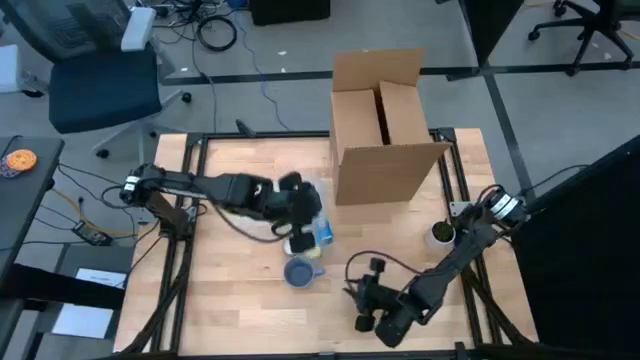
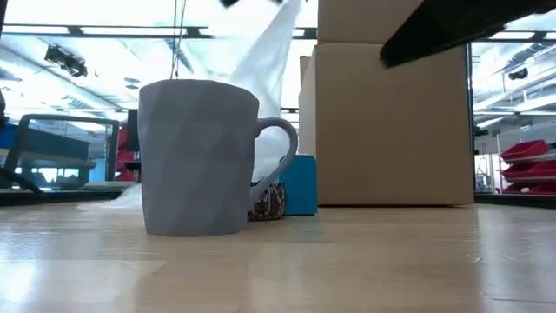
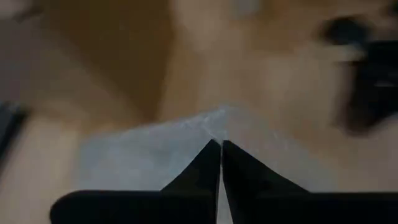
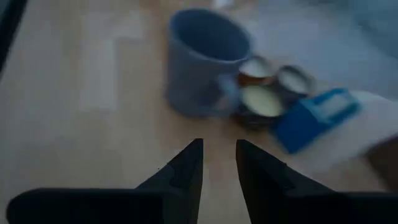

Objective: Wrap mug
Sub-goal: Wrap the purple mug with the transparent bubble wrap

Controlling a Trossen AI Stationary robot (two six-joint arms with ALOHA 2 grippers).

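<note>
High view shows the left gripper (image 1: 300,205) pinched shut on the wrap sheet (image 3: 143,158), lifting it near the middle. Next, drape it over the mug (image 1: 299,271) just below. The right gripper (image 4: 219,163), a little open and empty, waits lower right.

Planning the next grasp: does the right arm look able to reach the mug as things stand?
Probably yes. The right gripper is open and faces the mug across bare table; the left gripper holds the wrap beyond it.
</note>
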